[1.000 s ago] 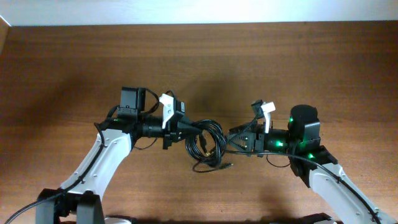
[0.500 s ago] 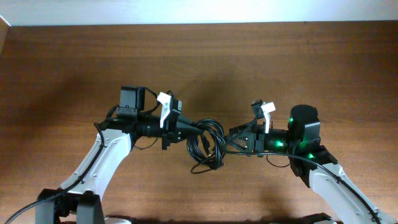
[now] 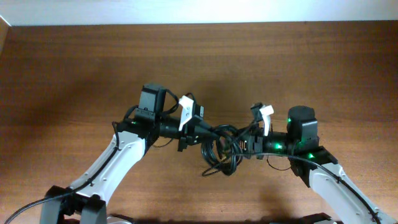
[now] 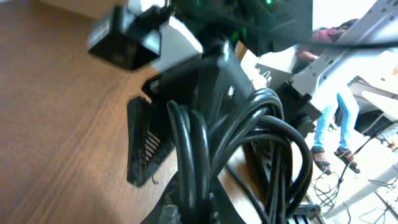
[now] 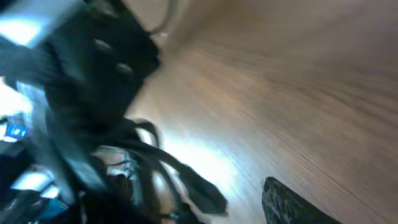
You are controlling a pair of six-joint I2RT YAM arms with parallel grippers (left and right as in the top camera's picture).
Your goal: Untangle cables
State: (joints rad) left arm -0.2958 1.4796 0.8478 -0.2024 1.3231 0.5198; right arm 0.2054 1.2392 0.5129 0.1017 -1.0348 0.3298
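Observation:
The cables [image 3: 221, 151] are a bundle of thin black loops hanging between the two grippers in the overhead view. My left gripper [image 3: 200, 132] is shut on several strands at the bundle's left side. In the left wrist view the cables [image 4: 205, 143] run straight into the closed jaws [image 4: 194, 208]. My right gripper [image 3: 244, 142] is at the bundle's right side. In the blurred right wrist view one finger [image 5: 292, 205] stands apart from the cables [image 5: 155, 168] and a plug end [image 5: 205, 191]. The other finger is hidden.
The brown wooden table [image 3: 74, 68] lies under both arms. A white wall edge [image 3: 199, 11] runs along the far side. The right arm's camera mount [image 4: 143, 37] fills the top of the left wrist view.
My left arm has moved right with the cables, closing the gap to the right gripper. The bundle is now bunched between the two grippers. The right arm has hardly moved.

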